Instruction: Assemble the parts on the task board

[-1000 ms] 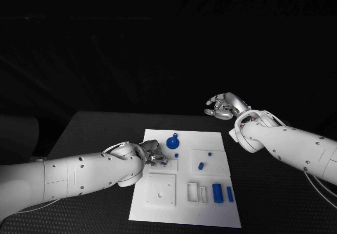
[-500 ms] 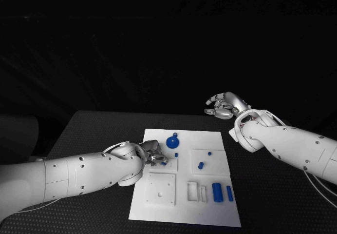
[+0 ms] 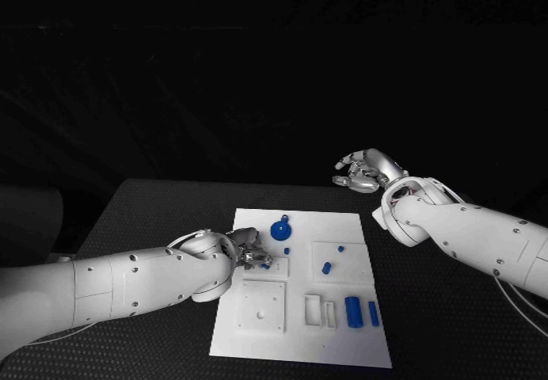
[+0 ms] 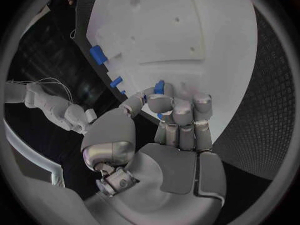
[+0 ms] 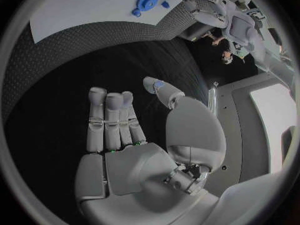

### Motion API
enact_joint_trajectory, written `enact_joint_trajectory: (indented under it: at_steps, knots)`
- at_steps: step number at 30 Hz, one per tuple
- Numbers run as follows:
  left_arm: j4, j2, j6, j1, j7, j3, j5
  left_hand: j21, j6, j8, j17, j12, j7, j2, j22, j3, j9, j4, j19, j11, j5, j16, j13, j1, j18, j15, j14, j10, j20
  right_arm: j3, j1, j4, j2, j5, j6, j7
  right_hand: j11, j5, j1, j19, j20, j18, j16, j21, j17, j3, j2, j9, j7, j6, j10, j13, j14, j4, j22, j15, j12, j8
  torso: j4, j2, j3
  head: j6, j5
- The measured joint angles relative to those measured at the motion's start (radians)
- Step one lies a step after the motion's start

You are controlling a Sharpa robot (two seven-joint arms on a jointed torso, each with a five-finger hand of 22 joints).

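The left wrist view shows the left hand (image 4: 165, 135) pinching a small blue part (image 4: 159, 87) over the task board (image 3: 343, 336); the right hand (image 3: 367, 172) hovers beyond the board (fingers loose, holding nothing).

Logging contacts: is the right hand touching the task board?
Apart. Head view shows the right hand raised beyond the task board, open, dark table between them.
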Motion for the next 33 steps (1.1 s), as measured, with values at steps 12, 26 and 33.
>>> enact_joint_trajectory:
  at_steps: [12, 26, 33]
  knots:
    - [-0.001, 0.0, 0.009, 0.0, 0.0, 0.001, -0.007, 0.0, 0.0, 0.01, -0.002, 0.005, 0.0, 0.0, 0.0, -0.002, 0.0, 0.002, 0.0, 0.0, 0.0, 0.0, -0.002, 0.0, 0.0, 0.0, 0.0, 0.0, 0.0, 0.0, 0.0, 0.0, 0.0, 0.0, 0.001, 0.0, 0.0, 0.0, 0.0, 0.0, 0.0, 0.0, 0.0, 0.0, 0.0, 0.0, 0.0, 0.0, 0.0, 0.0, 0.0, -0.001, 0.0, 0.0, 0.0, 0.0, 0.004, 0.0, 0.0, 0.0, -0.0003, -0.001, -0.001]
    - [-0.001, -0.002, 0.024, 0.0, 0.0, 0.002, -0.014, 0.0, 0.0, 0.01, -0.005, 0.012, 0.0, -0.016, 0.0, 0.009, 0.001, 0.016, 0.0, 0.0, -0.002, 0.0, -0.007, 0.016, 0.0, 0.0, 0.0, 0.0, 0.0, 0.0, 0.0, -0.001, -0.001, 0.0, 0.003, -0.001, 0.0, 0.004, 0.0, 0.0, 0.0, 0.0, 0.0, 0.0, -0.001, 0.0, 0.0, 0.0, -0.002, 0.001, 0.0, -0.002, 0.0, 0.0, 0.0, 0.0, 0.004, 0.0, 0.0, 0.0, -0.0002, -0.003, 0.0]
    - [-0.001, -0.001, 0.029, 0.0, 0.0, 0.002, -0.016, 0.0, 0.0, 0.017, -0.005, 0.016, 0.0, -0.016, 0.0, 0.007, 0.001, 0.018, 0.0, 0.0, -0.003, 0.0, -0.009, 0.016, -0.001, 0.002, 0.002, 0.0, 0.0, 0.0, 0.0, -0.001, -0.001, 0.0, 0.004, -0.001, 0.0, 0.004, 0.0, 0.0, 0.0, 0.0, 0.0, 0.0, -0.001, 0.0, 0.0, 0.0, -0.002, 0.001, 0.0, -0.003, 0.0, 0.0, 0.0, 0.0, 0.004, 0.0, 0.0, 0.0, -0.0001, -0.003, 0.0]
